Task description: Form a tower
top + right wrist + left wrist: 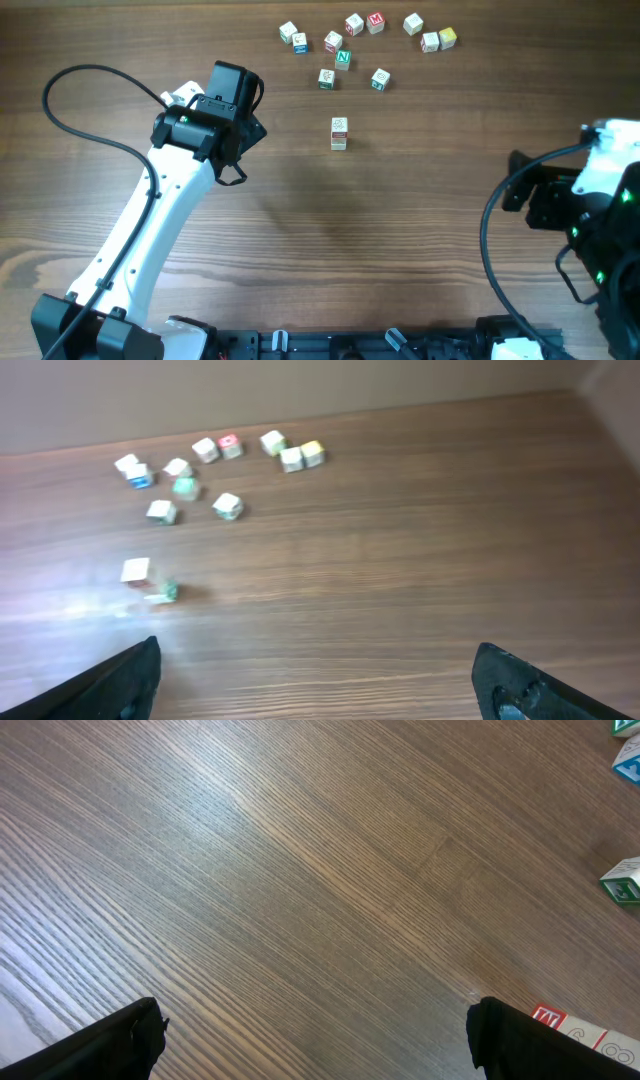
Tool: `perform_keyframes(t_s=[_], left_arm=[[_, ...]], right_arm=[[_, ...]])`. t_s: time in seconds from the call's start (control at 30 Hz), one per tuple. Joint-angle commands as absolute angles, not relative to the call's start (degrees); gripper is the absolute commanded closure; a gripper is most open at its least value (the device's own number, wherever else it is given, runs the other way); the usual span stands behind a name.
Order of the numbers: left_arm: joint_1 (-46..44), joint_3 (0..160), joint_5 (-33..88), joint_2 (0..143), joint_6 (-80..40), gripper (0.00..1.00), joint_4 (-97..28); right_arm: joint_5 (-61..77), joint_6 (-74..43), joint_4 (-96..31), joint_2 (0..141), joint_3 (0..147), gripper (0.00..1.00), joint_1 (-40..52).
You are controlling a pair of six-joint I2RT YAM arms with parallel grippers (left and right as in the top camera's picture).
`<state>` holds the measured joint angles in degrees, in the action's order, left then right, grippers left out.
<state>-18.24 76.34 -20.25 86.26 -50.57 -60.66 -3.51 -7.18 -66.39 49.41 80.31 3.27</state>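
Observation:
The tower (339, 132) is a short column of pale cubes standing alone on the wooden table (400, 230), below the loose cubes. Its top face is white with a reddish mark. My left gripper (243, 150) hovers to its left, open and empty. In the left wrist view the left gripper (315, 1040) spans bare wood, and the tower (580, 1030) peeks out beside the right finger (520, 1045). My right gripper (518, 190) is far right, open and empty. The right wrist view is blurred; the right gripper (315, 680) is well back from the tower (136, 571).
Several loose alphabet cubes (343, 58) lie scattered along the far edge, from a white one (289, 32) to a yellow one (447, 38). A green cube (622, 885) shows at the left wrist view's right edge. The loose cubes (227, 506) also show in the right wrist view.

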Motion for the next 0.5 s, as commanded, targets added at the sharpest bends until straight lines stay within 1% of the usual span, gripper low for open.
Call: perform_keyframes(t_s=[0.0, 0.13, 0.2, 0.3, 0.4, 0.47], left_arm=[[-17.87, 75.99, -20.4, 86.48, -51.68, 0.0, -60.71], [-17.87, 75.99, -20.38, 86.48, -51.68, 0.0, -60.71], [-17.87, 75.99, -20.38, 86.48, -51.68, 0.0, -60.71], [-17.87, 75.99, -20.38, 86.48, -51.68, 0.0, -60.71], [-17.87, 75.99, -20.4, 86.48, -51.68, 0.0, -60.71], [-17.87, 75.99, -20.38, 86.48, -51.68, 0.0, -60.71]], right_arm=[[1.78, -6.48, -64.71, 53.08, 80.12, 0.01, 3.05], [2.02, -12.14, -63.16, 59.4, 80.12, 0.0, 3.05], [2.13, -13.63, -59.55, 63.31, 80.12, 0.0, 3.05], [3.31, -9.76, -51.79, 68.23, 80.12, 0.0, 4.25], [5.96, -2.07, -45.15, 71.55, 80.12, 0.0, 5.87], [7.49, 0.58, -43.48, 72.66, 80.12, 0.0, 6.46]])
